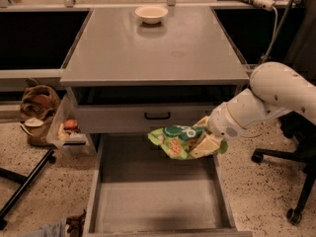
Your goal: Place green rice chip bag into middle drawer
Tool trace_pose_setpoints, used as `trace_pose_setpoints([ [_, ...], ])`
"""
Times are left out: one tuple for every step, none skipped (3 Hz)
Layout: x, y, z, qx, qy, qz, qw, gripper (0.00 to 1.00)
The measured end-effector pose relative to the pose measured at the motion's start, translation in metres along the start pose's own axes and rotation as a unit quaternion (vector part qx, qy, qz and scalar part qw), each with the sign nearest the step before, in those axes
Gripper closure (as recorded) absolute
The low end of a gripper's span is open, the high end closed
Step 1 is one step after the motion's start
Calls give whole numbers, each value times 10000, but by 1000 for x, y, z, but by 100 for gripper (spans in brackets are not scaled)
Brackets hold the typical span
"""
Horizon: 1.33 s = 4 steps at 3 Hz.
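Observation:
The green rice chip bag point(178, 140) is crinkly bright green with a white logo and tan chip pictures. My gripper point(203, 138) is shut on its right end and holds it in the air over the back right part of the middle drawer point(158, 201). The drawer is pulled wide open, a grey box with a bare flat floor and low side walls. The white arm point(276, 98) reaches in from the right.
A pale bowl point(151, 14) sits at the back of the grey cabinet top point(153, 48). A closed drawer front with a black handle point(157, 116) is above the open drawer. A brown bag point(37, 107), a clear bin point(66, 132), and a chair base point(291, 181) stand on the floor.

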<state>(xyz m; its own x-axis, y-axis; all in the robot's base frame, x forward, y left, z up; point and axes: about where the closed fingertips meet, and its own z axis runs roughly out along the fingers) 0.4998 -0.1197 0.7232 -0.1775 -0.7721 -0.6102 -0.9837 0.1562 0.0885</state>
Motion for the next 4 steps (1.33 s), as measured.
trace_pose_setpoints([
  [0, 0, 0, 0, 0, 0, 10000, 100],
  [8, -1, 20, -66, 122, 177, 9997, 100],
  [21, -5, 64, -384, -113, 696, 9968, 100],
  [34, -6, 112, -666, -520, 1380, 9868, 100],
])
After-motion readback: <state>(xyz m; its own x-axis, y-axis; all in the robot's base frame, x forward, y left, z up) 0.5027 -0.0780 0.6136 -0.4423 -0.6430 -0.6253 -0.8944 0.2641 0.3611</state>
